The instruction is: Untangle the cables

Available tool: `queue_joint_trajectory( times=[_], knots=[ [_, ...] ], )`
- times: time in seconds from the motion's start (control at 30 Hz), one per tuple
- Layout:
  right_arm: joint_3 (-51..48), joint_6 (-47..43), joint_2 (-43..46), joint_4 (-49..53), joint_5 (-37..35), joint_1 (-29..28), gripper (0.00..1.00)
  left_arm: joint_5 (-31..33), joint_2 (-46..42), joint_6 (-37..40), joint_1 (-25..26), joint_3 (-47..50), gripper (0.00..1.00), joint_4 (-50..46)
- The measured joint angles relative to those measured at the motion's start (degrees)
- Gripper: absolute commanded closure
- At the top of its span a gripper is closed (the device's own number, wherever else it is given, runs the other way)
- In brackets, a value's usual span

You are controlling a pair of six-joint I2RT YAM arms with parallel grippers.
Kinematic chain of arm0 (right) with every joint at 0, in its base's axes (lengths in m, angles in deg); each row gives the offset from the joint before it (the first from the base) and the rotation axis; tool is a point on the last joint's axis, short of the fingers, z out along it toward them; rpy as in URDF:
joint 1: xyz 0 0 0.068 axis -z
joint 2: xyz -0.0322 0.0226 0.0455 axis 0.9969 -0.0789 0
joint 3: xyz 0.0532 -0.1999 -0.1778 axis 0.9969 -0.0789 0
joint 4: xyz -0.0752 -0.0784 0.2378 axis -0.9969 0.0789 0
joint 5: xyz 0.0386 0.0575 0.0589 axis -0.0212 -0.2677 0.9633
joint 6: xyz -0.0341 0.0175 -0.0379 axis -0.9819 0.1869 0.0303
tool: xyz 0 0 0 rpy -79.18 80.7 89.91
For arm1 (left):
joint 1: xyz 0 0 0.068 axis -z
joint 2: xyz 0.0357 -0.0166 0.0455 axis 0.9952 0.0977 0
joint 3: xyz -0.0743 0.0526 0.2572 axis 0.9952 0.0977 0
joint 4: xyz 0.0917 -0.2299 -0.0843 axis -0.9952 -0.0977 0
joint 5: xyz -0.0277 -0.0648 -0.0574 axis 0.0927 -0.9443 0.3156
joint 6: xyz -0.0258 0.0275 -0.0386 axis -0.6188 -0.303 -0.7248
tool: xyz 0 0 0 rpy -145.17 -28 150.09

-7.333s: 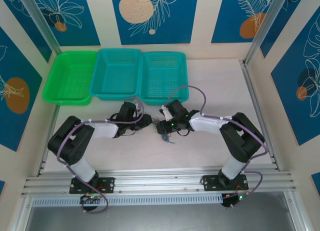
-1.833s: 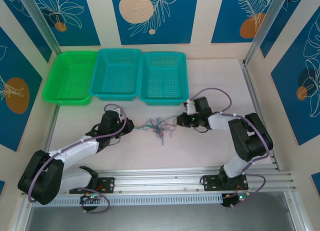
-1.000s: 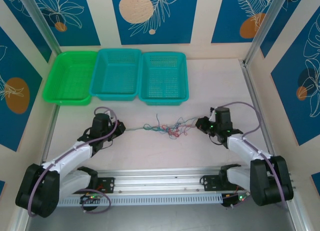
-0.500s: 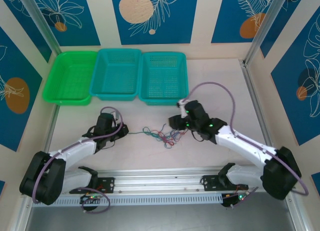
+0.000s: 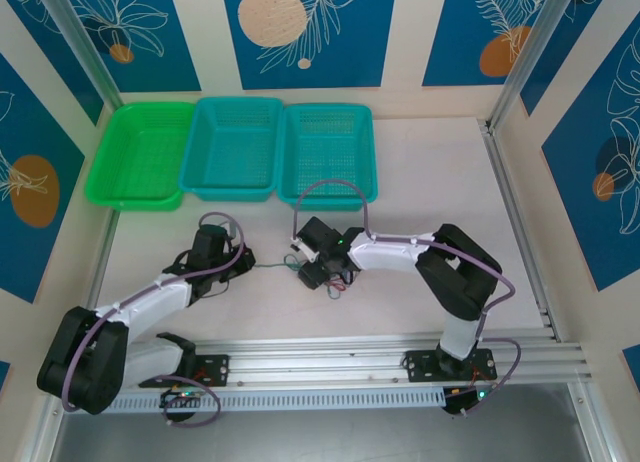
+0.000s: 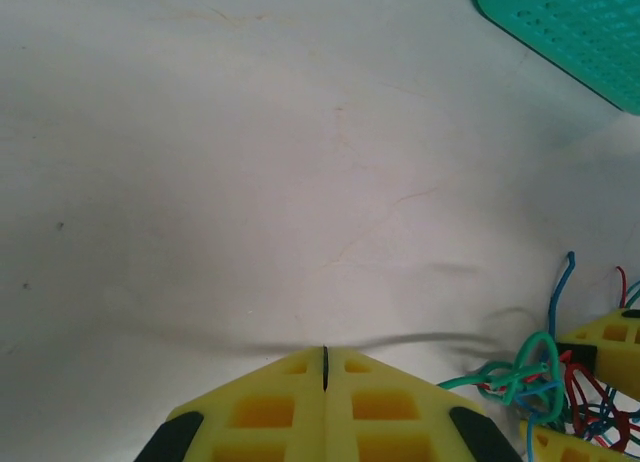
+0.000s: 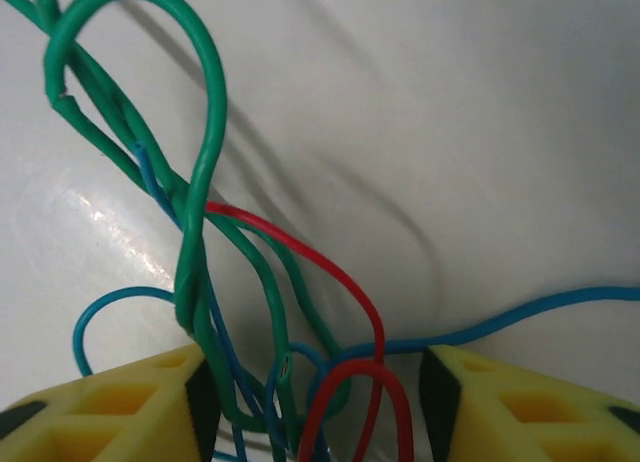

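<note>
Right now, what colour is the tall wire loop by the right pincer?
The loop is green; clearest from the right wrist.

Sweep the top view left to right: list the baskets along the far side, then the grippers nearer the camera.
Far row: green basket → blue-teal basket → teal basket. Nearer row: left gripper → right gripper.

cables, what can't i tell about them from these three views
- Top external: the cables are too thin to count, and the right fingers cover most of the bunch.
- Right wrist: the strands run off the bottom edge between the open fingers, so their crossings there are cut off.
- Left wrist: which strand the shut left fingers pinch is hidden in their seam.
</note>
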Motion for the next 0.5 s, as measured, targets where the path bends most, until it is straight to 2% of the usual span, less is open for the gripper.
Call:
queue_joint_trajectory(
  times=[0.07,0.17,0.33,0.4,0.5],
  knots=[
    [0.0,0.4,0.0,0.0,-0.1,0.0,0.90,0.9,-0.2,0.0,0.0,0.0,1.00,-0.6],
    [-0.2,1.2,0.5,-0.9,0.2,0.5,0.99,2.8,-1.6,-0.1,-0.5,0.0,1.00,-2.5],
    [-3.8,4.9,4.9,-4.8,5.0,5.0,1.00,2.6,-6.0,0.3,-4.4,0.0,1.00,-5.7],
    [-6.4,7.7,8.1,-6.4,7.6,9.0,1.00,2.6,-8.3,1.0,-6.8,0.0,1.00,-7.2],
    [-12.2,12.8,13.5,-7.1,10.9,19.1,1.00,4.0,-11.4,2.0,-10.8,0.0,1.00,-9.9]
  ],
)
